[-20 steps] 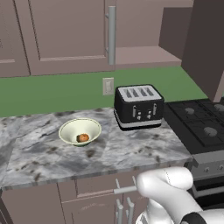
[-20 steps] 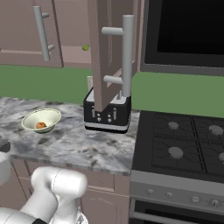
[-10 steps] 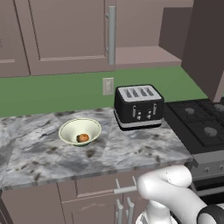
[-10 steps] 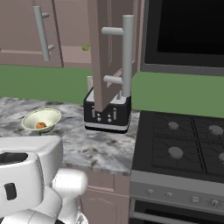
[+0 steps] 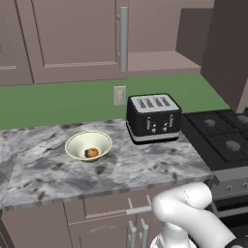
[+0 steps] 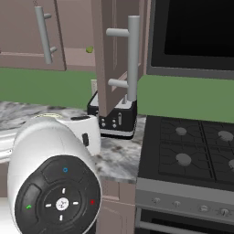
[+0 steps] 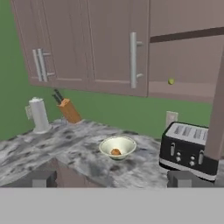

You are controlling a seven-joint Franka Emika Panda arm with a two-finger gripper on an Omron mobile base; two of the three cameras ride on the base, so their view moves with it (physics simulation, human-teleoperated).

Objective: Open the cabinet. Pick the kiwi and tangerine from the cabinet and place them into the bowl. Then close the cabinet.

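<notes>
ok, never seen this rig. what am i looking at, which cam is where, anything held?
A simulated kitchen with a white robot arm on a driving base. Two cameras sit behind the arm, left and right; the third rides on its hand. On the marble counter stand a black toaster and a cream bowl with a tangerine in it. One cabinet door is swung open; a tiny green object lies inside. The claw is open and holds nothing.
</notes>
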